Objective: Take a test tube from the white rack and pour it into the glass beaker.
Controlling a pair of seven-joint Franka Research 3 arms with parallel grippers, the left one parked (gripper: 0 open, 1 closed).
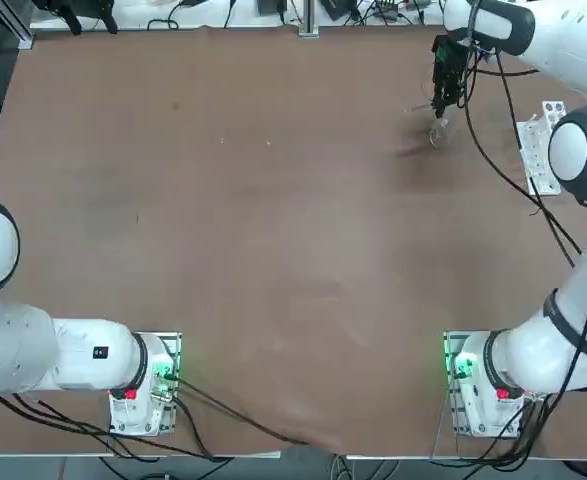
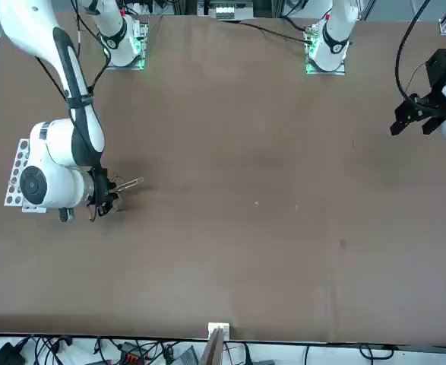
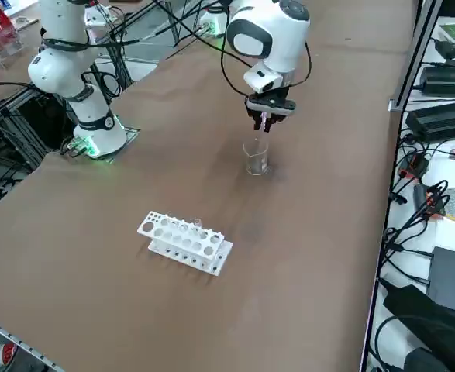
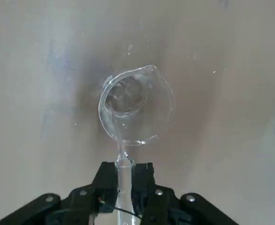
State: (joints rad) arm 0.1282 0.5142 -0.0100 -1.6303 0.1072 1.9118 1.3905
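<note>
Hand clamped on test tube, tube mouth just over glass beaker rim.

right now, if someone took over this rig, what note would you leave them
Right end effector: shut on the tube, hanging just above the beaker.
Tube: out of the rack, its open end at the beaker's rim in the wrist view.
Beaker: upright on the table, apart from the rack. Whether anything is in it I cannot tell.
Done: tube picked and brought to the beaker.
Left: tip the tube to pour into the beaker.
</note>
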